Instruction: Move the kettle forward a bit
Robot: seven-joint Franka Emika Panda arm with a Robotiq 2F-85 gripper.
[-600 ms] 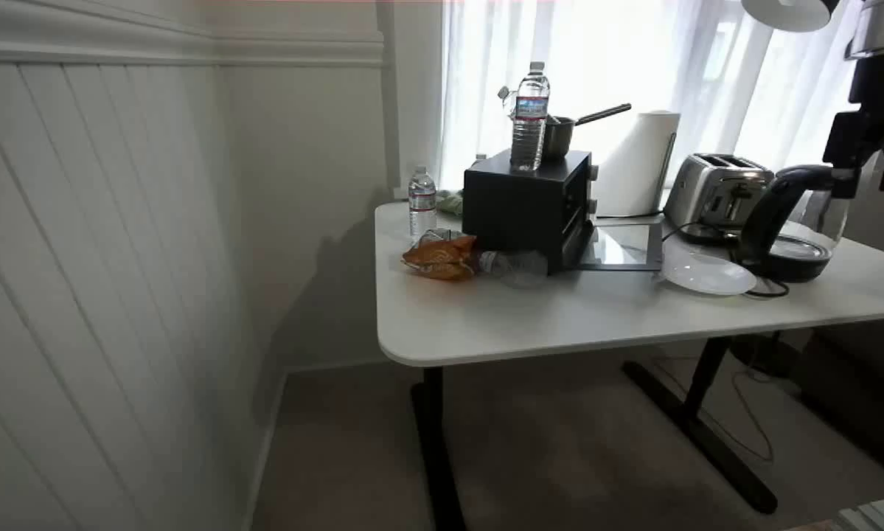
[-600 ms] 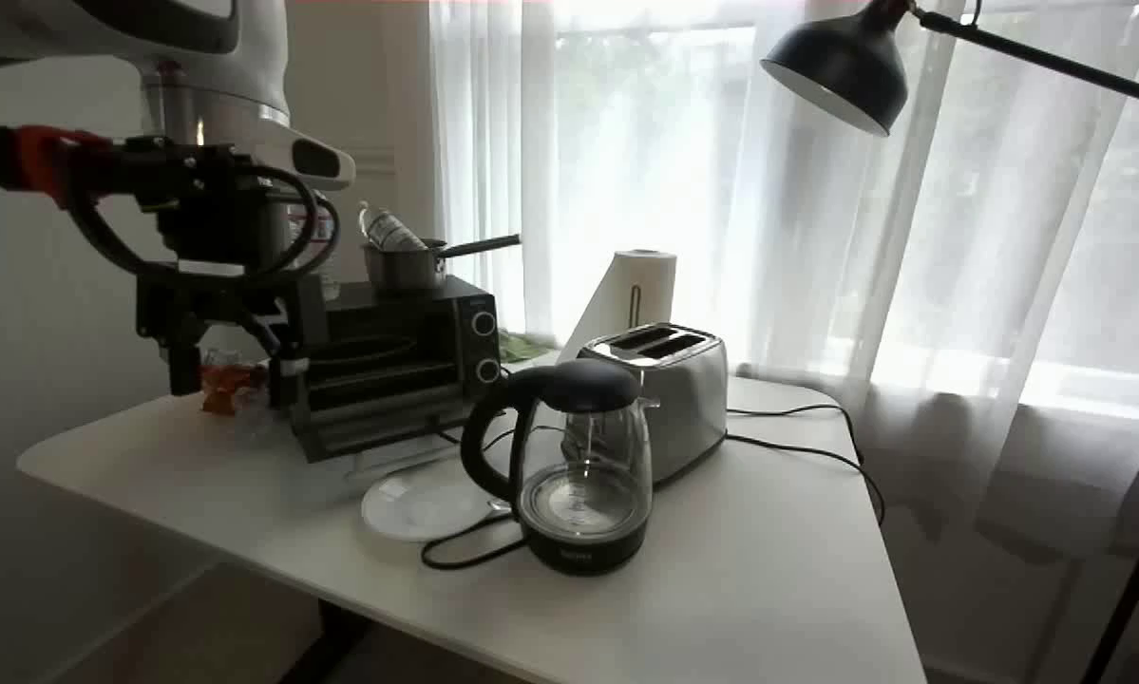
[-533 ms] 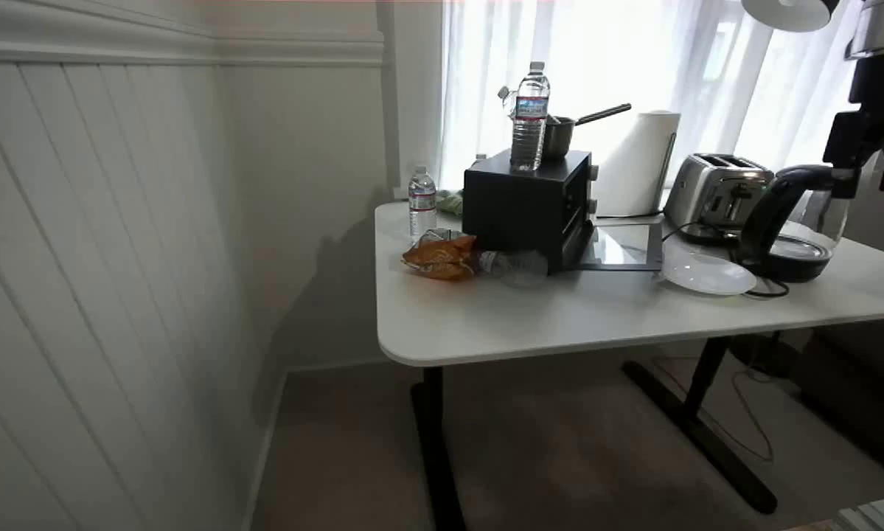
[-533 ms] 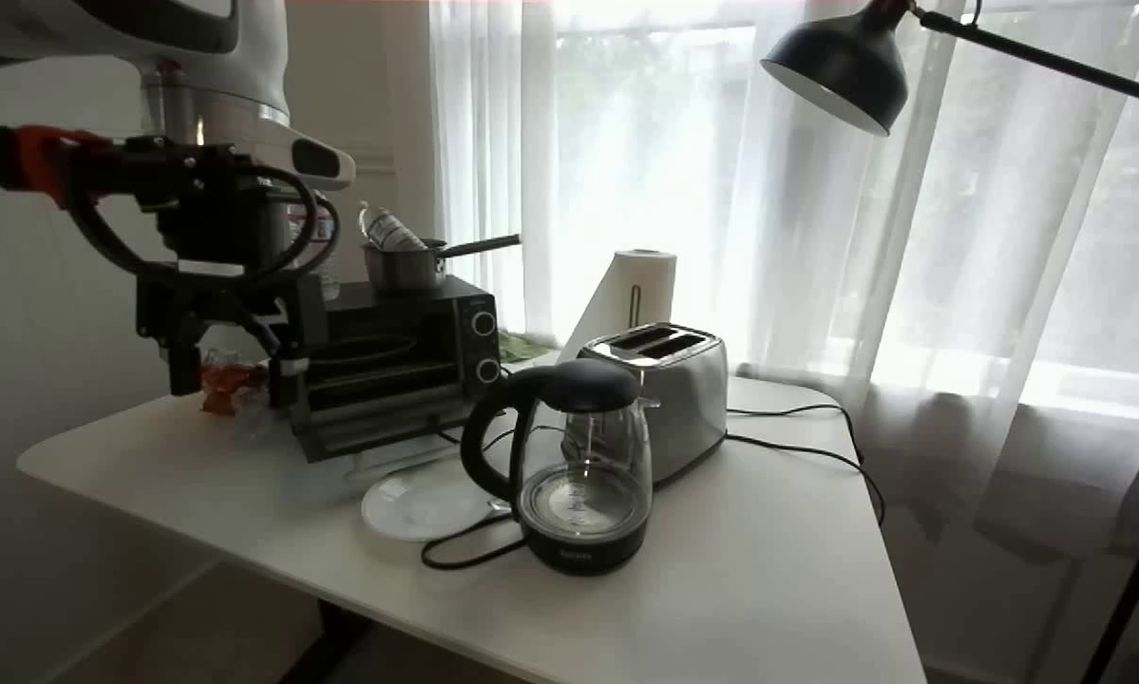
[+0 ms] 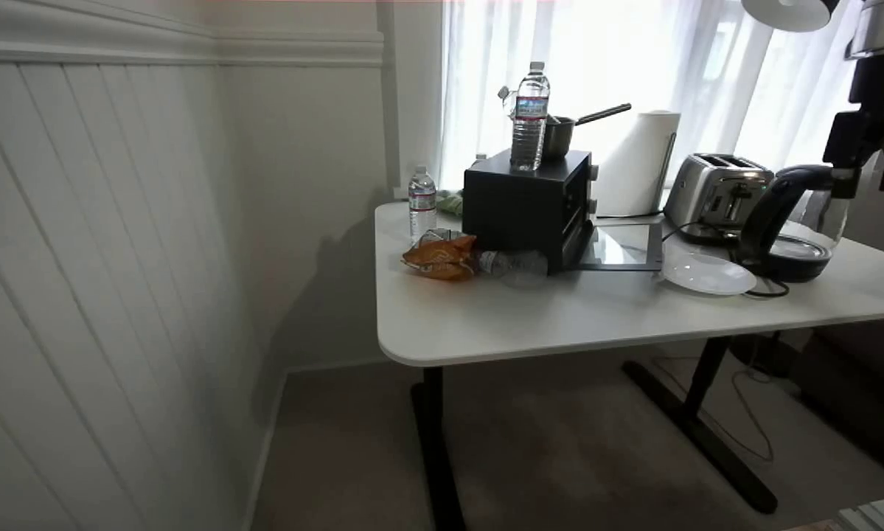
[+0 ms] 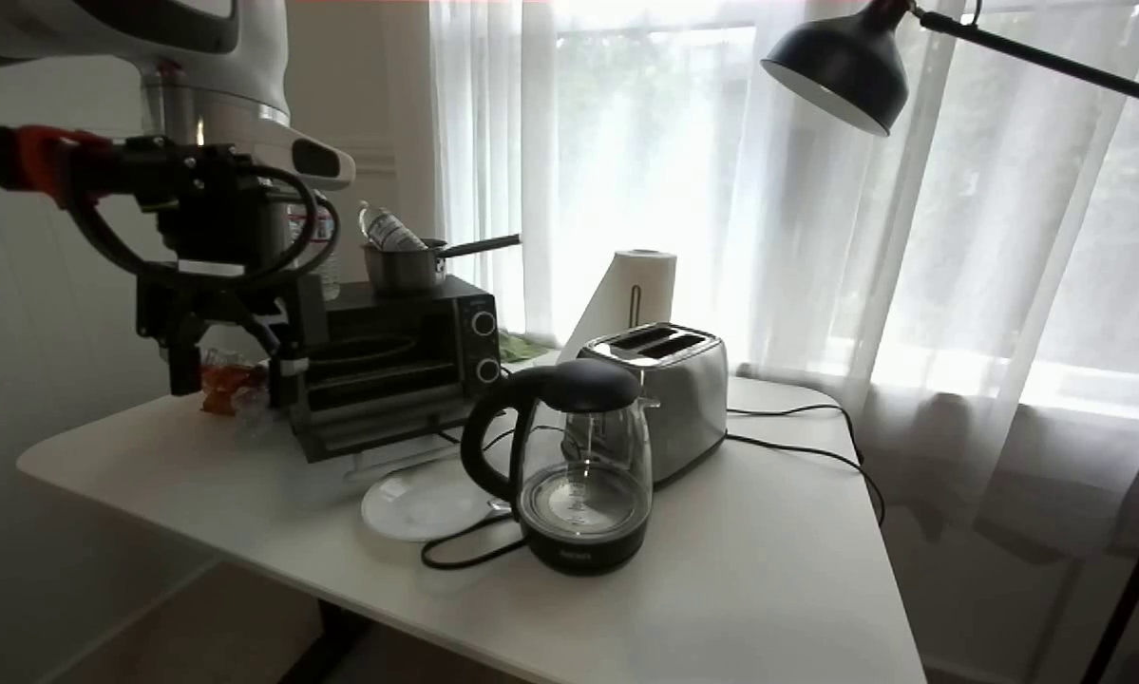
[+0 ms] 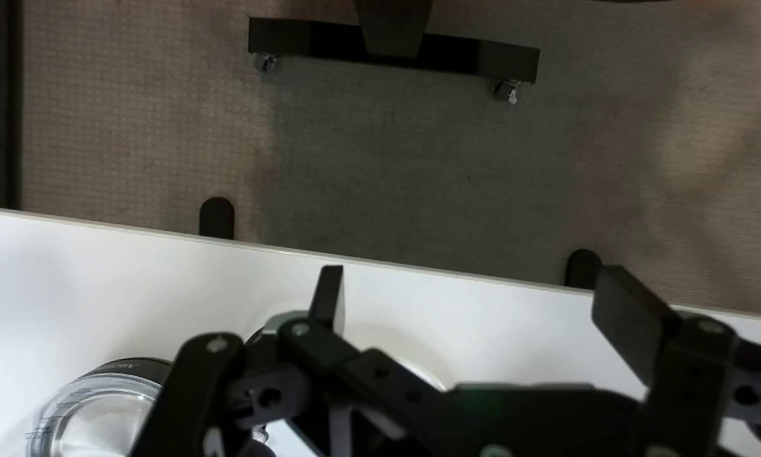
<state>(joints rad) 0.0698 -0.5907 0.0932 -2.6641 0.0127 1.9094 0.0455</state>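
Observation:
The kettle has a clear glass body, a curved black handle, a black lid and a round black base. It stands upright on the white table in both exterior views (image 6: 583, 551) (image 5: 799, 267). Part of it shows at the lower left of the wrist view (image 7: 104, 422). My gripper (image 6: 235, 375) is open and empty, in the air and apart from the kettle, on its handle side. In an exterior view the gripper (image 5: 870, 178) overlaps the kettle's top and hides its lid. In the wrist view the fingers (image 7: 472, 304) are wide apart with only table, floor and the edge of a white plate between them.
A white plate (image 6: 417, 505) and a black cord (image 6: 446, 564) lie beside the kettle. A silver toaster (image 6: 688, 408) stands close behind it. A black toaster oven (image 6: 398, 366) with an open door bears a pot (image 6: 406, 268) and a bottle (image 5: 530, 122). The table's edge (image 7: 418, 271) shows in the wrist view.

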